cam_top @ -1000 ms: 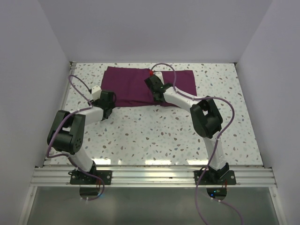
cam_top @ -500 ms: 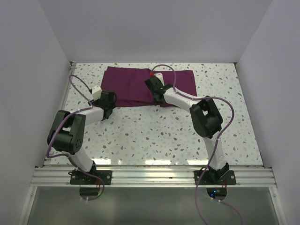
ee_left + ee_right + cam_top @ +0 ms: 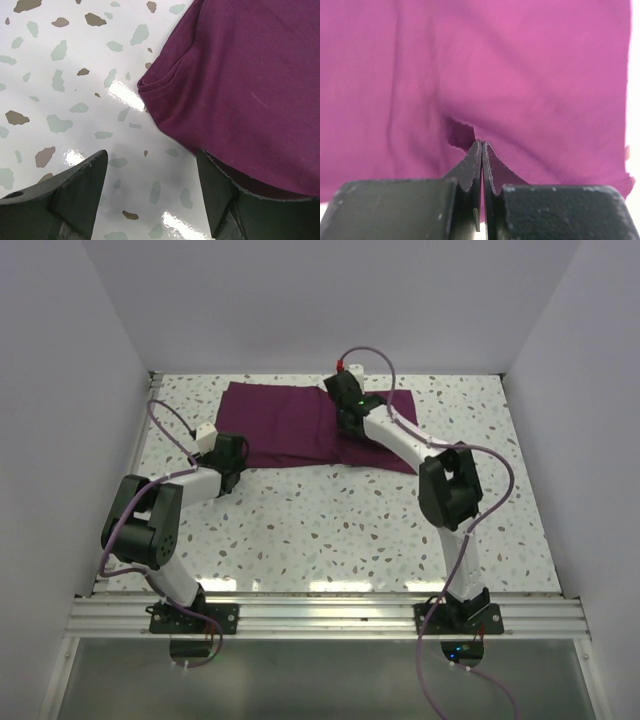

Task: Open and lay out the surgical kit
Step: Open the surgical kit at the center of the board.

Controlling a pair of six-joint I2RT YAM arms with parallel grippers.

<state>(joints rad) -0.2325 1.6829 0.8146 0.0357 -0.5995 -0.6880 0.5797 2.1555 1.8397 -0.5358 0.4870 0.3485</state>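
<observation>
Looking from the left of the overhead view, we see the left gripper low over the speckled table, just at the near left corner of the dark purple cloth wrap. Its wrist camera shows that gripper with jaws spread wide and nothing between them but bare tabletop and the wrap's edge. The left finger is over the table just beside the wrap. The right finger is at the wrap's near hem, where the cloth shows several stacked layers rounding the corner.

The wrap itself lies flat as a broad rectangle on the far half of the table, long side running left to right. Its surface shows shallow creases. We see only fabric, with whatever it holds covered.

Further right, the right gripper reaches over the wrap, right of its middle and toward its far edge, with the forearm crossing the wrap's near right corner. From its wrist camera, the right gripper has its jaws pressed fully together. A small frayed fold of the cloth rises to meet the fingertips, so they seem to be pinching that thin edge, though the contact point is partly hidden by the fingers. A strip of white table shows past the wrap's right edge in that view.
</observation>
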